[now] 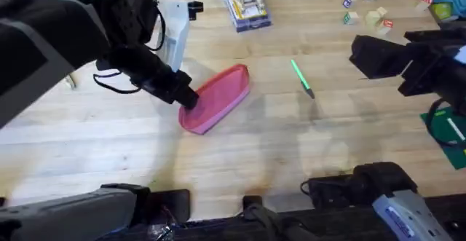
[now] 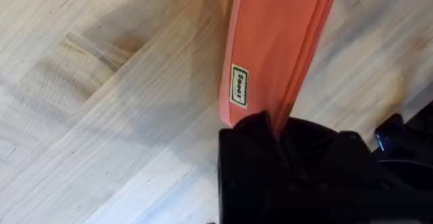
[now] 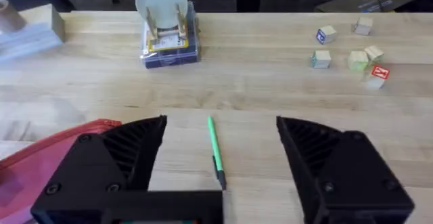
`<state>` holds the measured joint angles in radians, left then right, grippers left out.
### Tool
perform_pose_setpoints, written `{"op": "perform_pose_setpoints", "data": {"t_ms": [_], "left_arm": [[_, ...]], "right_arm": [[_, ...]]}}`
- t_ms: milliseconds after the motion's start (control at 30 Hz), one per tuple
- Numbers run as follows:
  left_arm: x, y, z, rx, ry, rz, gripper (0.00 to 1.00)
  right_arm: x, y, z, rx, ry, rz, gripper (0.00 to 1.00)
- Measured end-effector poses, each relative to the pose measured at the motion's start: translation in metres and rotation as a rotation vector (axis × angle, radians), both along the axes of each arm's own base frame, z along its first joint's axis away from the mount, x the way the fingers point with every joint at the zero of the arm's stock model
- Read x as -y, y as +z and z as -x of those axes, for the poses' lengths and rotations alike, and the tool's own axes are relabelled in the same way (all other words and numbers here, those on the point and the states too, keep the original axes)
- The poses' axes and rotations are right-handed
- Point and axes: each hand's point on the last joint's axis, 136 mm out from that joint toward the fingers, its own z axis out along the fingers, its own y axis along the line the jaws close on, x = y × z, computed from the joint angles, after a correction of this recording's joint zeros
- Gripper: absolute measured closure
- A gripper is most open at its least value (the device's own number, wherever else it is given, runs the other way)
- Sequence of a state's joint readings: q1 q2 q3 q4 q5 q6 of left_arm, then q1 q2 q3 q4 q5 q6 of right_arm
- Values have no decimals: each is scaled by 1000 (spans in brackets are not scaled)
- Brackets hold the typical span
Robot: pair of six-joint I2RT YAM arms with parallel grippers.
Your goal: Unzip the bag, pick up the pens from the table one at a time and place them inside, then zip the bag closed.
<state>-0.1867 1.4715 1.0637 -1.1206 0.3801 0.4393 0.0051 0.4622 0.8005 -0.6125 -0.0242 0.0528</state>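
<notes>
The soft pink-red fabric pouch point(image 1: 217, 99) is lying on the pale plank table point(image 1: 109, 153), its end clamped by the left gripper point(image 1: 188, 99); the right gripper point(image 3: 220, 149) is gaping apart to the right of the thin green pen point(image 1: 302, 78), its tip blurred.

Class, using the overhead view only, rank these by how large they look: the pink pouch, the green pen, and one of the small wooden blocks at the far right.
1. The bag, clearly largest.
2. The pen, thin and shorter than the bag.
3. A block, smallest, though it sits farther from the camera.
</notes>
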Motion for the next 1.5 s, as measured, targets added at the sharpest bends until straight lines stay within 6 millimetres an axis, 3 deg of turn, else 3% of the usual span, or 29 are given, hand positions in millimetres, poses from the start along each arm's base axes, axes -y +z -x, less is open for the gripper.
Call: {"op": "perform_pose_setpoints", "data": {"t_ms": [200,533,767,967,1233,1500], "left_arm": [[0,0,0,1,0,0,956],[0,0,-1,2,0,0,958],[0,0,-1,2,0,0,958],[0,0,-1,2,0,-1,958],[0,0,-1,2,0,-1,958],[0,0,-1,3,0,-1,958]], "right_arm": [[-5,-6,-7,-33,20,-20,4],[-32,-33,-53,-144,176,-68,4],[-55,-62,-77,-263,333,-79,4],[-71,-67,-97,-305,448,-81,4],[-97,-69,-105,-282,677,-57,5],[-104,-86,-108,-278,787,-10,6]]}}
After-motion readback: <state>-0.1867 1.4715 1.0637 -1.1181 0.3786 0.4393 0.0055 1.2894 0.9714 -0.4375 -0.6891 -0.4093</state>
